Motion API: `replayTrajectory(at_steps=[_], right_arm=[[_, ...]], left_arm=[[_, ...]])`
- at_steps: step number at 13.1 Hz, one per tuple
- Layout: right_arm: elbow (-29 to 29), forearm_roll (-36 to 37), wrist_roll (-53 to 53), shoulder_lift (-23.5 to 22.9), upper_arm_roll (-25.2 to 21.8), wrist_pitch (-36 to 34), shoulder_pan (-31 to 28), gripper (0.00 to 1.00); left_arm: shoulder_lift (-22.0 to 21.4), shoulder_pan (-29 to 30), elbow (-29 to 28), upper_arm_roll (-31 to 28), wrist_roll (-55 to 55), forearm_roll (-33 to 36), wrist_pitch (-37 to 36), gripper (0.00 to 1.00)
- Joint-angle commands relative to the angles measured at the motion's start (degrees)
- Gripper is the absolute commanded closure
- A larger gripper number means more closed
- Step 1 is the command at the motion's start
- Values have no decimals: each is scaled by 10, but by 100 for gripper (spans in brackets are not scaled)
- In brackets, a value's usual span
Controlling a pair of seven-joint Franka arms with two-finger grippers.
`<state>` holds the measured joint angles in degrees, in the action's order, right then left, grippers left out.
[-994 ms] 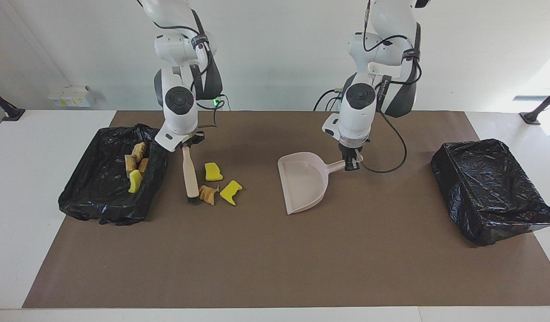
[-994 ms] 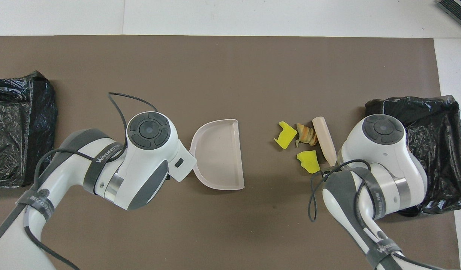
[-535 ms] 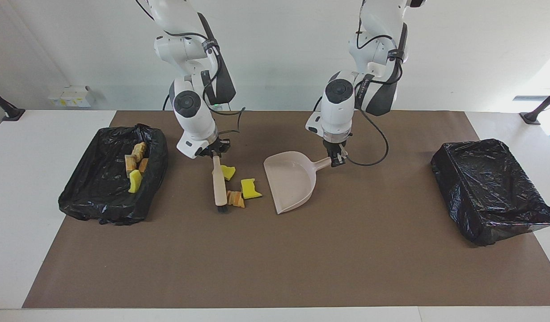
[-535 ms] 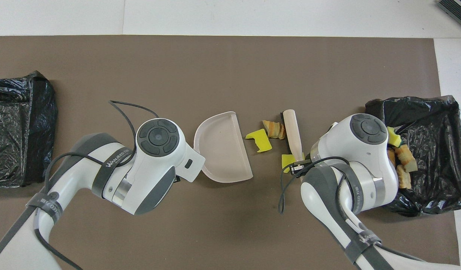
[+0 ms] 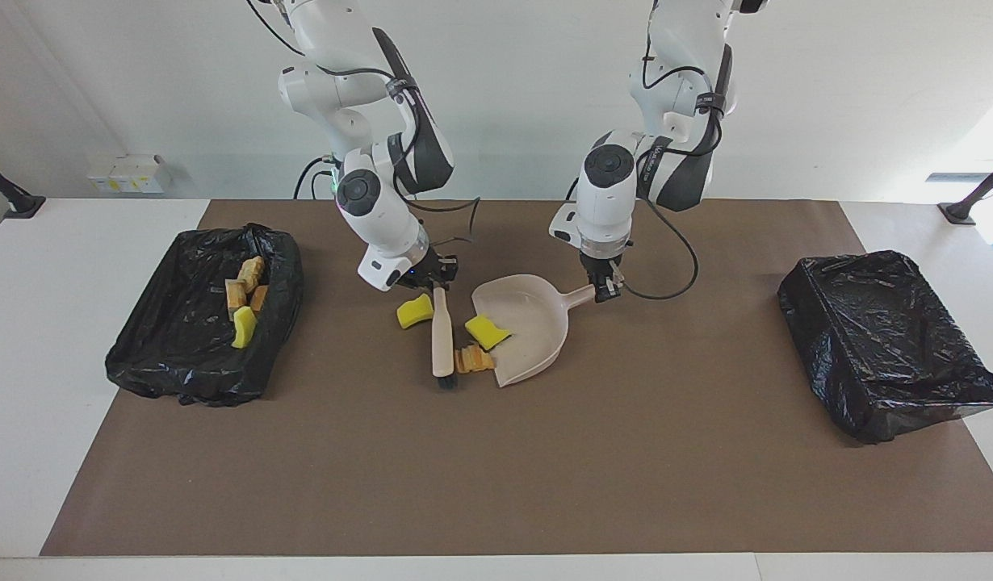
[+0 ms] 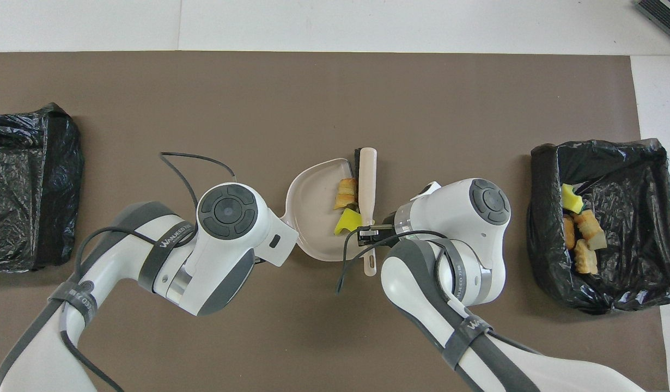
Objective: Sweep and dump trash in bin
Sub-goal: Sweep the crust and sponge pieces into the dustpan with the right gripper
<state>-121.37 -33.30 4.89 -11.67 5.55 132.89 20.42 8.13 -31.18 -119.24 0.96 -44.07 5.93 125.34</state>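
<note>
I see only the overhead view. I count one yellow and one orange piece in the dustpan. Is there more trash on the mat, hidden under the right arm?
Observer: Yes. A second yellow piece lies on the mat beside the brush handle, toward the right arm's end of the table, outside the dustpan.
Operator: And the left gripper? Its own arm covers it for me.
Observer: The left gripper is shut on the end of the dustpan's handle.
</note>
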Motion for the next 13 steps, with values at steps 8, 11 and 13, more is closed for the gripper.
replayTrajectory(at_steps=[8,11,13], right_arm=[[12,253,71,107,-8,-351,-41,100],[-58,359,76,156,-8,-373,-50,100],[-147,387,75,207,-6,-330,-90,100]], left_arm=[[5,31,-6,-5,-87,-27,31,100],[-14,46,2,-8,-122,-27,2,100],[-28,45,4,-9,-123,-20,-39,100]])
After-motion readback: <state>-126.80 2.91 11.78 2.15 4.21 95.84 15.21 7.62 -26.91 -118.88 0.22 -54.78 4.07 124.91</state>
